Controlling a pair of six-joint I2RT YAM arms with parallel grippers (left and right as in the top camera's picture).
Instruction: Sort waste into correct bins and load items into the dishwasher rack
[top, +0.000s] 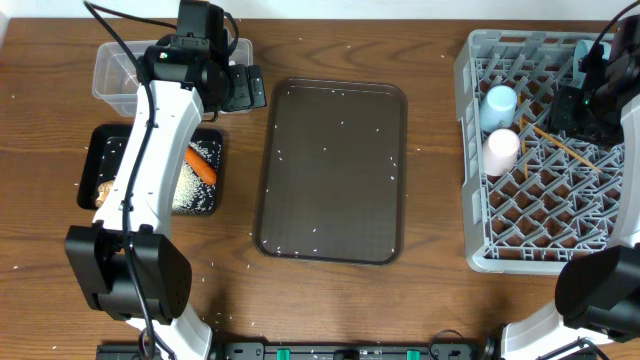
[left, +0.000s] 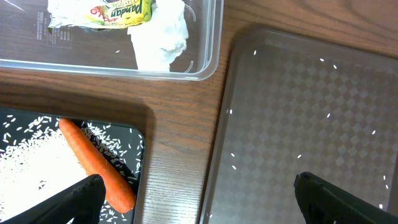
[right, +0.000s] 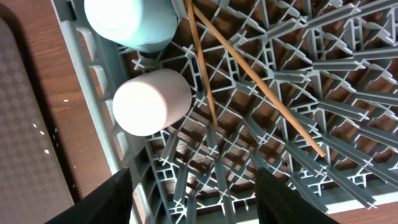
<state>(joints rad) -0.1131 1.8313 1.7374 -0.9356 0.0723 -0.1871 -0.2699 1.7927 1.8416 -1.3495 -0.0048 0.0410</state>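
Left gripper (left: 198, 183) wide, empty, near the carrot (left: 96, 163). Right gripper (right: 193, 177) parted, holding nothing, above chopsticks (right: 201, 62) lying in the grey rack (right: 84, 56).

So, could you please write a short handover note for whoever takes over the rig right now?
Left gripper: open, empty, above the black tray and serving tray.
Right gripper: open, empty, over the rack.
Done: wrapper and tissue in clear tub; carrot, rice and brown lump in black tray; blue cup, pink cup and chopsticks in rack.
Left: stray grains on the serving tray; no blue dishes visible outside the rack.
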